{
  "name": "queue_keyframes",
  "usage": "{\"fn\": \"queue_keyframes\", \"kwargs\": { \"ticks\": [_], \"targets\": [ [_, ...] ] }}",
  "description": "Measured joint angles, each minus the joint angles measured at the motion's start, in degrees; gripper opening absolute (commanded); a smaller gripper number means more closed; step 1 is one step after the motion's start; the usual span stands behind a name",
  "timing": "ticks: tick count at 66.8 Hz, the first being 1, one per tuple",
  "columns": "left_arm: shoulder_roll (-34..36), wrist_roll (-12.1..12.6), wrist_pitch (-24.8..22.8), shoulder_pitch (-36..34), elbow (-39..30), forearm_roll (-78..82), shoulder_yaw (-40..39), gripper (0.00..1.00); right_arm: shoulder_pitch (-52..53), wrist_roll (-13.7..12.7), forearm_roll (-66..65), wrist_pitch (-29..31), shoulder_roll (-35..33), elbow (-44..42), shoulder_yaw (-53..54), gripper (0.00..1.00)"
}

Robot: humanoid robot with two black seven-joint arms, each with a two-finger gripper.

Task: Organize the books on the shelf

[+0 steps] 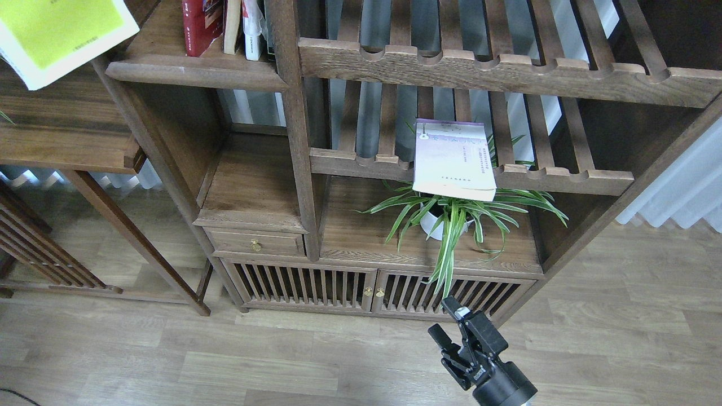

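Note:
The yellow-green book [56, 34] is tilted in the air at the top left corner, and the view's edge cuts it off. What holds it is out of view, and so is my left gripper. The dark-red book [198, 22] stands upright on the solid dark-brown shelf [192, 72], beside other upright books [248, 28]. The pale lavender-white book [454, 160] lies flat on the lower slatted rack [564, 177], overhanging its front rail. My right gripper [445, 322] is low over the floor in front of the cabinet, open and empty.
A potted spider plant [445, 220] stands under the lavender book. Below it are a cabinet with slatted doors [338, 287] and a small drawer [255, 243]. A wooden side table [62, 135] stands at the left and a curtain [677, 192] at the right.

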Motion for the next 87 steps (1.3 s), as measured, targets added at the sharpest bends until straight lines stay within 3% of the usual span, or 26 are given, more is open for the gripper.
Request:
{"fn": "queue_keyframes", "kwargs": {
  "ticks": [16, 43, 73, 87],
  "targets": [
    [-7.14, 0.00, 0.00, -6.59, 5.58, 9.67, 0.30, 0.03, -0.13, 0.00, 0.03, 0.00, 0.26, 0.01, 0.22, 0.99],
    [-8.72, 0.00, 0.00, -22.55, 18.51, 13.29, 9.89, 0.02, 0.10, 0.09, 0.11, 0.00, 0.68, 0.08, 0.26, 0.99],
    [-22.41, -0.08, 0.03, -25.91, 31.55, 17.95, 12.55, 0.02, 0.35, 0.09, 0.16, 0.00, 1.33, 0.25, 0.24, 0.99],
    [-23.87, -7.03, 0.02, -26.56, 34.64, 18.18, 14.27, 0.01, 0.35, 0.09, 0.17, 0.00, 2.01, 0.58, 0.27, 0.99]
  ]
}}
